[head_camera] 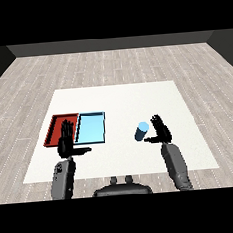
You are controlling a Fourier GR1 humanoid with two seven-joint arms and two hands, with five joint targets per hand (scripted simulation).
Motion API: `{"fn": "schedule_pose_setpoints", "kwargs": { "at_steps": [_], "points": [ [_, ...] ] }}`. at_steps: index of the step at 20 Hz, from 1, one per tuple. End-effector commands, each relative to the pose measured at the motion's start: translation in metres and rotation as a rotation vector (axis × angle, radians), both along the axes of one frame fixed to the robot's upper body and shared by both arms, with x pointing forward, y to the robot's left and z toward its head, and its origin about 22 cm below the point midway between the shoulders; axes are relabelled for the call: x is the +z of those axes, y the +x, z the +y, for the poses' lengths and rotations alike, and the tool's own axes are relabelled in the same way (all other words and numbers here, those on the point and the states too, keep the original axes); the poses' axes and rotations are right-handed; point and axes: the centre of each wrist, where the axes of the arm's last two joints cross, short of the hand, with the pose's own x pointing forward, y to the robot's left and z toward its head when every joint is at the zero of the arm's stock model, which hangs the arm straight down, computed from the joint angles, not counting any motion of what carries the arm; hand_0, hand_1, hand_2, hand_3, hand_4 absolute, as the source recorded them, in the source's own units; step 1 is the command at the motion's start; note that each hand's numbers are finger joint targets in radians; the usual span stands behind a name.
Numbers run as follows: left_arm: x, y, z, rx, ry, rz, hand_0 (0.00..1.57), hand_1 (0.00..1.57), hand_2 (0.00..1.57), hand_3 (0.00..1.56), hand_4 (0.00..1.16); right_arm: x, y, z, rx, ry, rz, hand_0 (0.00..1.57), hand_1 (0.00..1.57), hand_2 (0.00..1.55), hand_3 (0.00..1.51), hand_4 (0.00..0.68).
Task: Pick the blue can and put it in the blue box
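Note:
A blue can stands upright on the white table, right of centre. My right hand is just to its right, fingers straight and raised, thumb reaching toward the can's base; it is open and does not hold the can. The light blue tray lies left of the can with nothing in it. My left hand is open, fingers straight up and thumb out to the right, over the near edge where the two trays meet.
A red tray lies directly left of the light blue tray, partly covered by my left hand. Bare table surface stretches between the trays and the can and across the far half.

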Motion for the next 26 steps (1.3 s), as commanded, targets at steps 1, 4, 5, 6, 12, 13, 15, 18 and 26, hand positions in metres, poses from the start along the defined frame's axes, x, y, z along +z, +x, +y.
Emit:
{"fn": "schedule_pose_setpoints", "kwargs": {
  "at_steps": [1, 4, 5, 6, 12, 13, 15, 18, 26],
  "points": [
    [-0.01, -0.003, -0.018, -0.006, -0.008, 0.006, 0.0, 0.0, 0.0, 0.0, 0.0, -0.006, 0.003, 0.006, 0.008, 0.0, 0.002, 0.0, 0.0, 0.0, 0.0, 0.0],
    [0.001, -0.007, -0.001, -0.008, -0.009, 0.019, 0.0, 0.0, 0.0, 0.0, 0.0, -0.006, 0.001, 0.026, 0.023, 0.026, 0.008, 0.0, 0.0, 0.0, 0.0, 0.0],
    [0.01, -0.002, 0.0, 0.006, 0.003, -0.004, 0.0, 0.0, 0.0, 0.0, 0.0, -0.006, 0.015, 0.0, 0.014, 0.012, 0.006, 0.0, 0.0, 0.0, 0.0, 0.0],
    [0.009, -0.008, -0.011, -0.001, 0.01, -0.011, 0.0, 0.0, 0.0, 0.0, 0.0, -0.004, 0.001, 0.026, 0.018, 0.021, 0.029, 0.0, 0.0, 0.0, 0.0, 0.0],
    [0.01, -0.02, -0.005, -0.002, -0.006, -0.019, 0.0, 0.0, 0.0, 0.0, 0.0, -0.023, 0.016, 0.033, 0.03, 0.01, 0.017, 0.0, 0.0, 0.0, 0.0, 0.0],
    [0.004, 0.008, 0.006, 0.012, 0.0, -0.015, 0.0, 0.0, 0.0, 0.0, 0.0, -0.02, 0.013, 0.038, 0.032, 0.024, 0.015, 0.0, 0.0, 0.0, 0.0, 0.0],
    [-0.002, -0.008, -0.01, -0.01, -0.003, -0.025, 0.0, 0.0, 0.0, 0.0, 0.0, -0.011, 0.01, 0.009, 0.03, 0.014, 0.024, 0.0, 0.0, 0.0, 0.0, 0.0],
    [-0.006, -0.016, -0.001, 0.006, 0.007, -0.019, 0.0, 0.0, 0.0, 0.0, 0.0, 0.001, 0.03, 0.039, 0.032, 0.024, 0.019, 0.0, 0.0, 0.0, 0.0, 0.0],
    [0.002, -0.003, -0.013, 0.016, 0.015, -0.015, 0.0, 0.0, 0.0, 0.0, 0.0, -0.02, 0.028, 0.047, 0.045, 0.01, 0.032, 0.0, 0.0, 0.0, 0.0, 0.0]
  ]
}}
